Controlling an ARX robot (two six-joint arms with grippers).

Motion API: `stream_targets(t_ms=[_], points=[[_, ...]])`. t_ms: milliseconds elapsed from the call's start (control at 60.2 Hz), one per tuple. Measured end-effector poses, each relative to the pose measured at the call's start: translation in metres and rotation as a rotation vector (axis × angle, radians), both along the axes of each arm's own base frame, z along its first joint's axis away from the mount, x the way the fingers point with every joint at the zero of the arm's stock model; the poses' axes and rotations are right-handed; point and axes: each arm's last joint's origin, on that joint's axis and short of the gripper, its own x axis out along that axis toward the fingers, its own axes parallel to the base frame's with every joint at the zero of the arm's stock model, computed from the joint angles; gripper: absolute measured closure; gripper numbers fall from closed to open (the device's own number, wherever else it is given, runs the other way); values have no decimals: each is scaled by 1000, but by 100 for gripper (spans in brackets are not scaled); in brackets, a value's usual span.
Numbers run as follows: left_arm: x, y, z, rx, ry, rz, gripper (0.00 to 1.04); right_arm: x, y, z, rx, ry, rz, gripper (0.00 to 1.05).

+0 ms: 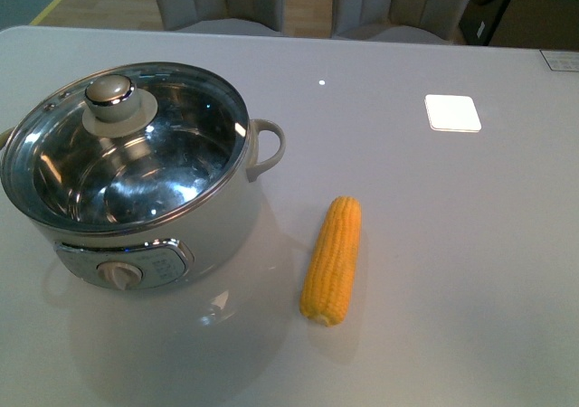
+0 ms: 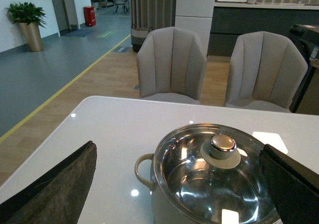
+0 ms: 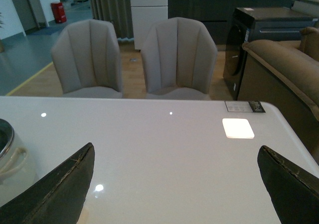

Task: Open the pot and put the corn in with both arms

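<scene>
Currently the pot [image 1: 136, 222], lid on, sits left of frame; the corn [image 1: 332, 260] lies lower centre, apart from it. Both left gripper [image 2: 177, 184] and right gripper [image 3: 174, 184] are spread wide.

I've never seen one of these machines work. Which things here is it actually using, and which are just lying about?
For the job: the pot, its glass lid, still on, and the corn lying on the table beside it.

Just lying about: chairs behind the table, bright white square on the table, potted plant, sofa.
</scene>
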Motion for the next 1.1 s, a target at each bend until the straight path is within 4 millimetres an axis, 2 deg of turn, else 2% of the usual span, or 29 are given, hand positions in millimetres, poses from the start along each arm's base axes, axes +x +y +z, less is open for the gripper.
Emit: stream_targets(t_ms=[946, 1046, 1096], points=[[0, 0, 0, 0, 1, 0, 7, 0, 0, 0, 0, 0, 0, 9], [1, 1, -2, -71, 299, -92, 7, 0, 0, 0, 0, 0, 3, 9], [3, 1, -6, -94, 366, -89, 7, 0, 0, 0, 0, 0, 2, 9]])
